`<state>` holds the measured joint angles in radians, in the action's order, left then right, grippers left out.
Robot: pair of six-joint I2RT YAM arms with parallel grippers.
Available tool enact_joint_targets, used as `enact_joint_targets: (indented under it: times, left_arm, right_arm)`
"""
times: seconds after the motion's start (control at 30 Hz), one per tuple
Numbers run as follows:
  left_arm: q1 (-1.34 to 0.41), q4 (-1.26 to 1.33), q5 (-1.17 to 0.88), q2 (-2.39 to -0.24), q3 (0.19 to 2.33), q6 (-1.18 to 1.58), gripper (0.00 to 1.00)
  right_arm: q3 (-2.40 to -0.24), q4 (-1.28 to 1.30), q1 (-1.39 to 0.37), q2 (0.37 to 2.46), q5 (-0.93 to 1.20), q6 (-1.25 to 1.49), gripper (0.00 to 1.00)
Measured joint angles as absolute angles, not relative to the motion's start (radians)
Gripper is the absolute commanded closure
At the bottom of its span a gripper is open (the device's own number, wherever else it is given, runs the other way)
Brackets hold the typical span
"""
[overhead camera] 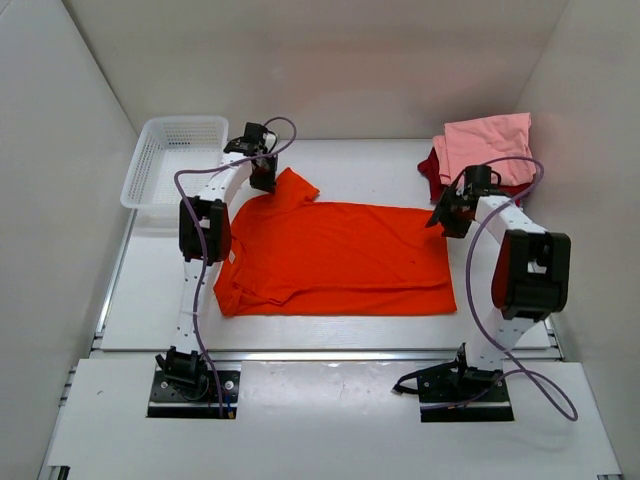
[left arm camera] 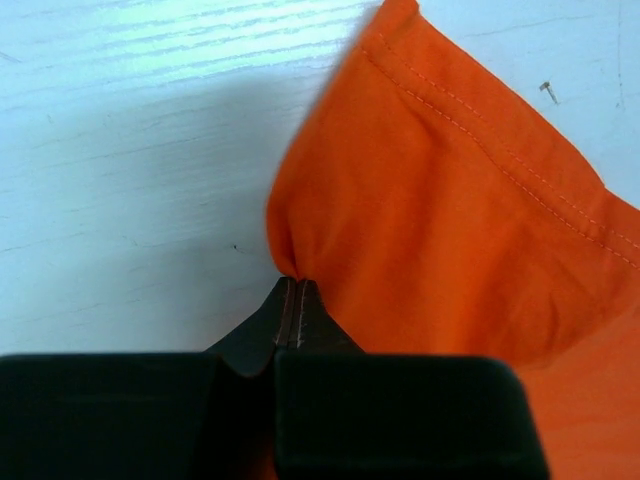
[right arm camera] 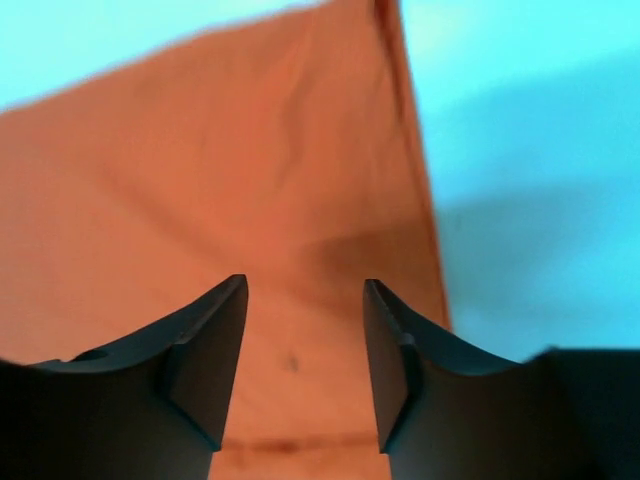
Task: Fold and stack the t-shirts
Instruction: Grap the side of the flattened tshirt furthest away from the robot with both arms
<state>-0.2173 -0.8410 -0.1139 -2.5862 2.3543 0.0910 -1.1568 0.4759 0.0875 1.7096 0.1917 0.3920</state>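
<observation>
The left jaws are shut on a pinch of the far sleeve (left arm camera: 300,250) of the bright orange soft-cloth t-shirt (overhead camera: 335,258). The right jaws stand apart, gripping nothing, above its far hem corner (right arm camera: 400,150). The shirt lies flat mid-desk (overhead camera: 350,160), long axis running left edge to right edge, collar end leftward, so its body lies nearward of both jaws. Folding toward the near edge probably needs the right grip first. A light pink cloth shirt (overhead camera: 488,145) lies on a dark red one (overhead camera: 432,172) at the far right corner, close behind the right arm. A white plastic mesh basket (overhead camera: 170,160) sits at the far left corner; neither blocks the way
</observation>
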Motion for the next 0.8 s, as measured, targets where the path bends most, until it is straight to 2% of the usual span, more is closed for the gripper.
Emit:
enact_joint_targets:
  times: [0.23, 0.47, 0.53, 0.6, 0.7, 0.77, 0.8]
  left_arm:
    - [-0.214, -0.821, -0.146, -2.560, 2.300, 0.093, 1.00]
    - [-0.215, -0.779, -0.166, -2.517, 2.217, 0.094, 1.00]
    - [-0.214, -0.780, -0.170, -2.517, 2.218, 0.094, 1.00]
    - [-0.214, -0.782, -0.172, -2.517, 2.219, 0.094, 1.00]
    - [-0.213, -0.789, -0.177, -2.517, 2.220, 0.095, 1.00]
    - [-0.212, -0.791, -0.180, -2.517, 2.220, 0.095, 1.00]
    - [-0.212, -0.791, -0.181, -2.517, 2.220, 0.095, 1.00]
  right_arm:
    - [-1.336, 0.448, 0.092, 1.899, 0.101, 0.401, 0.48]
    - [-1.568, 0.511, 0.099, 2.077, 0.006, 0.399, 0.50]
    - [-1.640, 0.549, 0.096, 2.130, -0.020, 0.393, 0.54]
    - [-1.694, 0.580, 0.091, 2.176, -0.038, 0.385, 0.71]
    - [-1.742, 0.630, 0.084, 2.218, -0.064, 0.379, 0.80]
    - [-1.746, 0.642, 0.078, 2.218, -0.071, 0.376, 0.92]
    - [-1.745, 0.645, 0.077, 2.218, -0.072, 0.375, 0.95]
